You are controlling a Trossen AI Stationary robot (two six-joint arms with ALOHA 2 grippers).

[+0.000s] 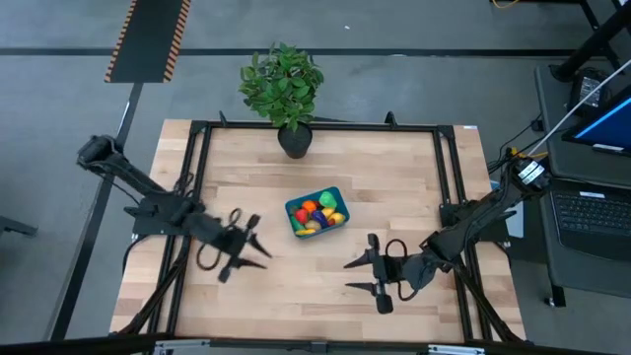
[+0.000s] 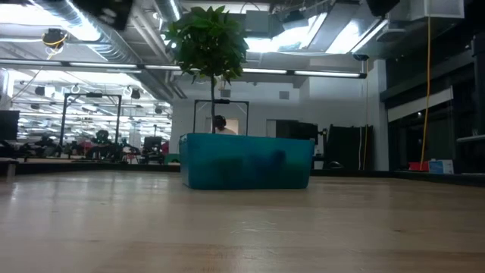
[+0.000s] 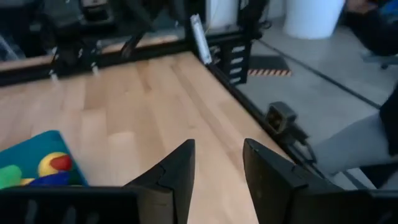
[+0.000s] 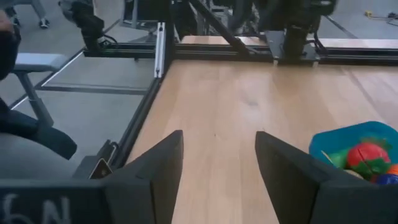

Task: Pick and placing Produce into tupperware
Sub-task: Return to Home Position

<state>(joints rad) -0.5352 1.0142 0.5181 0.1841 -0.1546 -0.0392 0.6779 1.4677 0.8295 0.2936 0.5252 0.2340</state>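
The teal-blue tupperware (image 1: 316, 212) sits on the table's middle, filled with small toy produce (image 1: 317, 211) in red, orange, yellow, green and purple. It also shows in the low view as the tupperware (image 2: 246, 161), and at the edges of the wrist views as the tupperware (image 3: 34, 158) and the tupperware (image 4: 354, 146). My left gripper (image 1: 258, 253) hovers open, left of the container and nearer the near edge, holding nothing. My right gripper (image 1: 359, 275) hovers open, right of the container toward the near edge, also holding nothing.
A leafy potted plant (image 1: 284, 91) stands at the table's far edge behind the container. A black metal frame (image 1: 449, 168) runs around the tabletop. A desk with a laptop (image 1: 596, 212) is beyond the right side. Bare wood lies along the near edge.
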